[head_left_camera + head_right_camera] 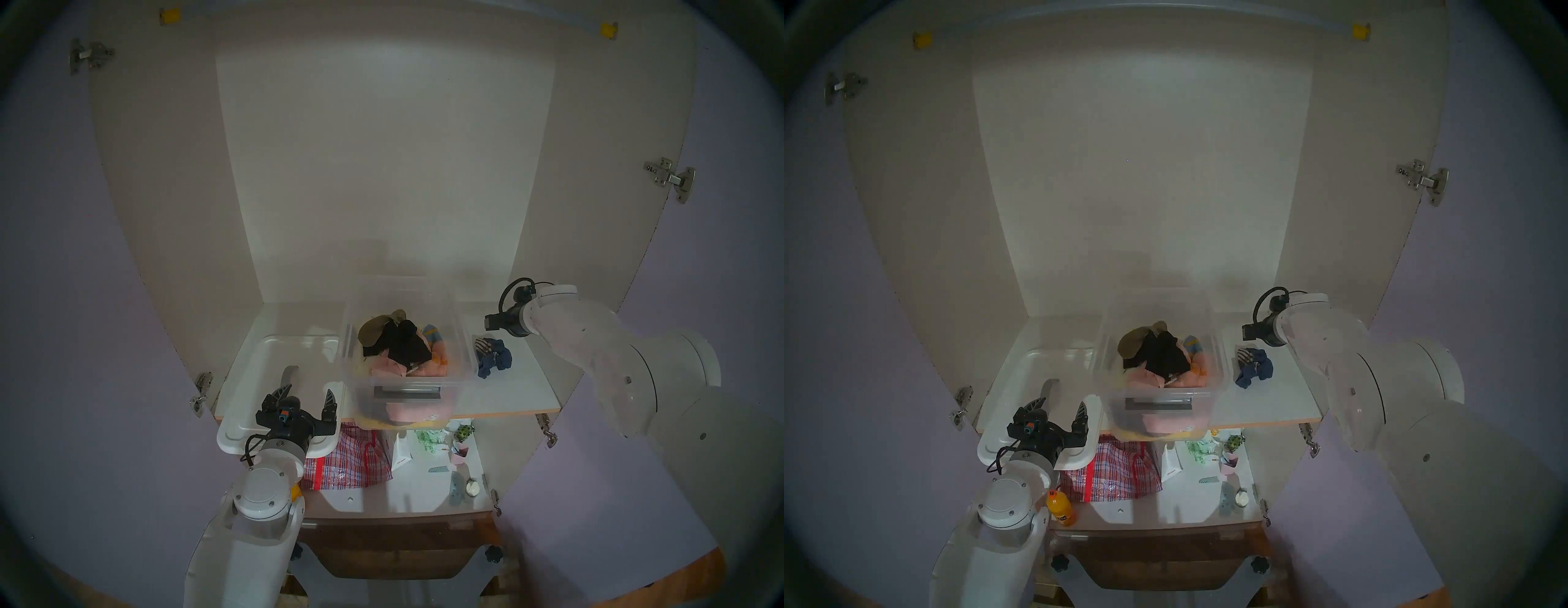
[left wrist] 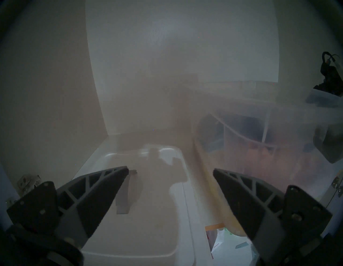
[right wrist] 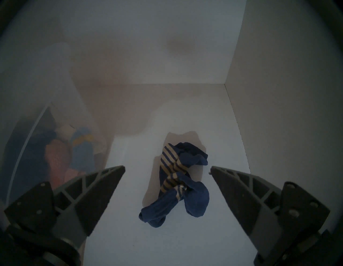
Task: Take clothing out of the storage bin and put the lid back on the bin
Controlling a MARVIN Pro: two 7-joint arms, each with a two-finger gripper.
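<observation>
Item: clothing (image 1: 493,356), a small navy bundle with a white-and-dark striped part. It is found lying on the white shelf (image 1: 517,395), right of centre in the head views, just beside the right wall of the storage bin and outside it. In the right wrist view it is seen at centre (image 3: 178,183), flat on the shelf and apart from both fingers.

Item: storage bin (image 1: 462,339), clear plastic, uncovered, placed at the centre of the shelf with its front edge slightly overhanging. A grey latch bar (image 1: 407,392) is carried on its front. Inside, a black garment (image 1: 403,344), a pink cloth (image 1: 394,367) and an olive-brown piece (image 1: 373,331) are heaped.

Item: lid (image 1: 271,361), white and translucent, laid flat on the shelf left of the bin, its near end projecting past the shelf edge. A grey strap handle (image 1: 288,373) is fitted at its centre.

Item: left gripper (image 1: 303,397), spread wide and empty, held over the near part of the lid at lower left of the head views. In the left wrist view (image 2: 170,170) the strap handle is seen just past the left finger's tip; contact cannot be told.

Item: right gripper (image 3: 167,169), spread wide and empty, poised above the clothing. In the head views it is seen edge-on, right of centre.

Item: red plaid bag (image 1: 343,458), stored on the lower shelf beneath the bin, among small sundries.
</observation>
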